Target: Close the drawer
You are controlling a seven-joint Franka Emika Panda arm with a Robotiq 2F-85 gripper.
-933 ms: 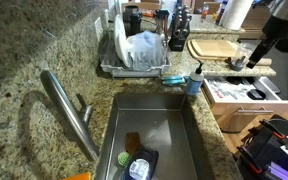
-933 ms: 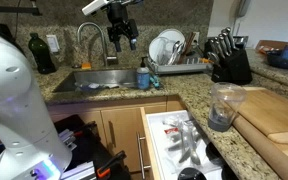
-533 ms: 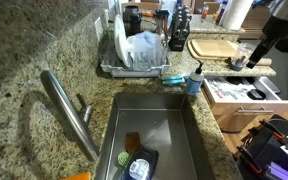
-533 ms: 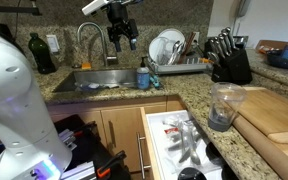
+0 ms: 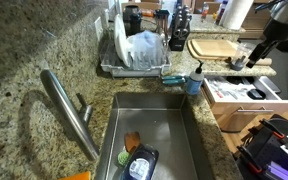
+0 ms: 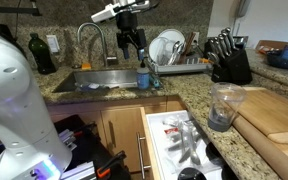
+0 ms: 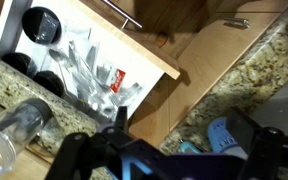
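The drawer (image 6: 174, 140) is pulled out below the granite counter. It is white inside, holds small utensils, and has a light brown wooden front with a bar handle. It also shows in an exterior view (image 5: 239, 92) and in the wrist view (image 7: 84, 60). My gripper (image 6: 134, 45) hangs open and empty above the counter by the sink, well above and away from the drawer. It shows at the top right in an exterior view (image 5: 259, 55). In the wrist view its two fingers (image 7: 169, 155) are spread wide apart.
A blue soap bottle (image 6: 144, 75) stands at the sink's edge below the gripper. The steel sink (image 5: 154, 110), the faucet (image 5: 69, 110) and a dish rack (image 5: 134, 55) are nearby. A cutting board (image 5: 216, 47), a knife block (image 6: 229, 62) and a glass jar (image 6: 222, 105) stand on the counter.
My gripper has moved sideways and slightly down, from right of the faucet towards the soap bottle. The drawer has not moved.
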